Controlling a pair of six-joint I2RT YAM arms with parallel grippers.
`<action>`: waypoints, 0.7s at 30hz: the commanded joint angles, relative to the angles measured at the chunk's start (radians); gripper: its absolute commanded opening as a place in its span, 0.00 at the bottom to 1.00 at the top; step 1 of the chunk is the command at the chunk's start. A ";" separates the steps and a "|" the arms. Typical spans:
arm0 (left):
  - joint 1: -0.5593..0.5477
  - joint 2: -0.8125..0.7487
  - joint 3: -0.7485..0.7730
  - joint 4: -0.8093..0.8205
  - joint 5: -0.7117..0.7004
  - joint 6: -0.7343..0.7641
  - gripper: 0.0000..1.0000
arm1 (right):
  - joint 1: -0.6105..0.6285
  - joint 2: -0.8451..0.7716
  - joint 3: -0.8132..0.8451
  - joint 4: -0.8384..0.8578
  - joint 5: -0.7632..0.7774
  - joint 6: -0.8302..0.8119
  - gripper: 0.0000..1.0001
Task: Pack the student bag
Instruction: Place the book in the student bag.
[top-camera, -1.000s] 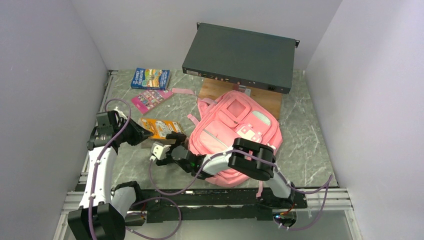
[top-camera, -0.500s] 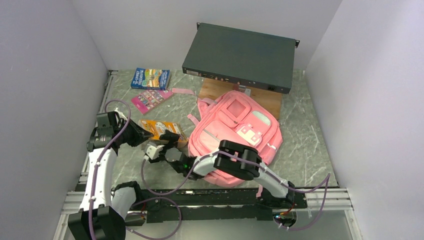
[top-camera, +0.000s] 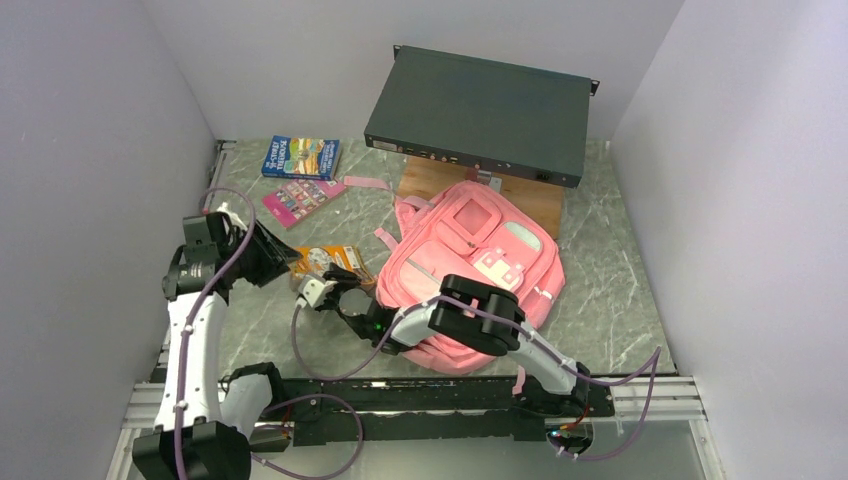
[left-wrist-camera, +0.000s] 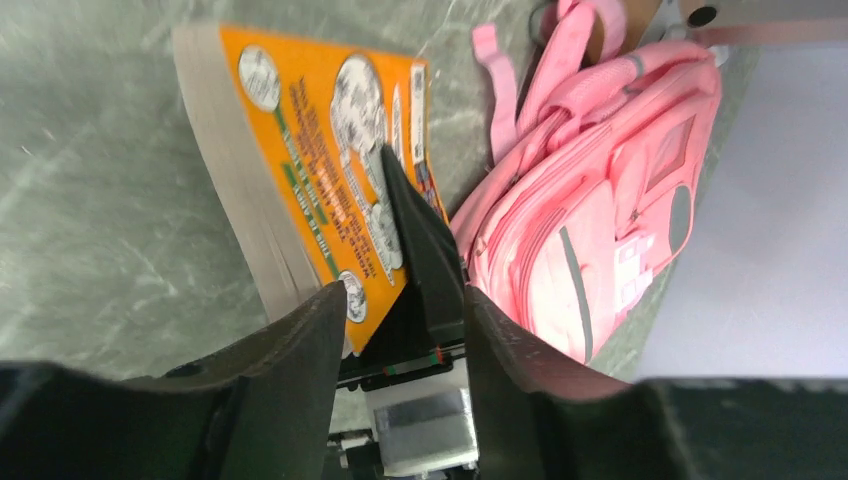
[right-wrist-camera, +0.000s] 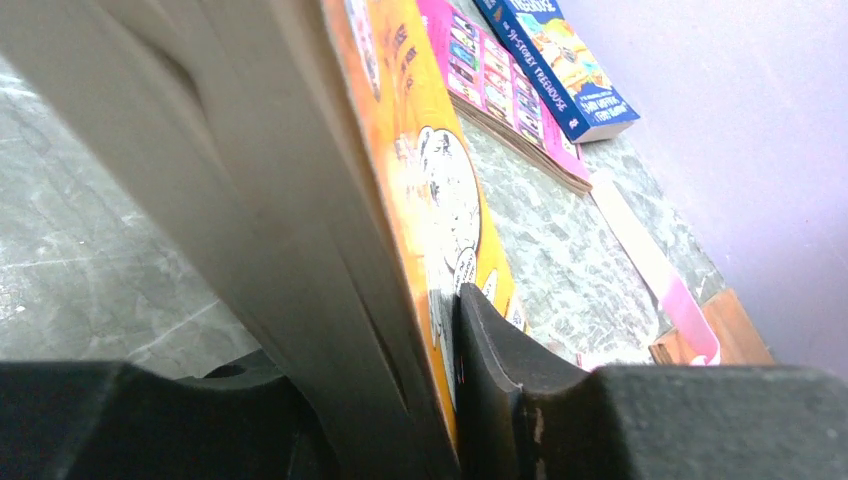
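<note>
**Student bag**: pink backpack lying flat near the middle of the grey marbled table, front pockets facing up. Its far end touches a wooden board, and its straps trail off to the left. The right arm passes over its near left edge.

**Orange book**: just left of the bag, tilted with its near edge raised, the cover facing up and toward the far side.

**Right gripper**: clamped on the orange book's near edge, one finger on the cover and the other behind the pages.

**Left gripper**: fingers apart and holding nothing, just beside the book's corner.

**Pink book** and **blue book**: flat at the far left, well apart from the bag.

**Pink strip**: lying beside the pink book.

**Dark flat unit**: resting on the wooden board at the far end.
</note>
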 joint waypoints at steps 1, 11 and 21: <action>-0.004 -0.050 0.157 -0.048 -0.140 0.085 0.60 | -0.022 -0.056 -0.030 0.021 -0.032 0.086 0.37; -0.004 -0.244 0.127 -0.024 -0.330 0.128 0.80 | -0.040 -0.156 -0.101 0.017 -0.052 0.172 0.28; -0.004 -0.263 0.171 0.013 -0.176 0.189 0.84 | -0.067 -0.380 -0.102 -0.236 -0.219 0.434 0.15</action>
